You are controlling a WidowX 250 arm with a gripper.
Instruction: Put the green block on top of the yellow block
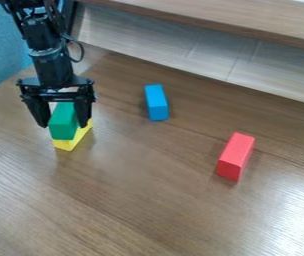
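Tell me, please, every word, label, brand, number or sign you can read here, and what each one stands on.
There are none that I can read.
The visible faces of the green block, yellow block, blue block and red block look plain, and I can make out no lettering or number on the arm or the table.

Left of frame: green rectangular block [62, 123], level, directly above yellow rectangular block [67, 145]. Yellow lies flat, slanting toward upper right, partly hidden beneath.
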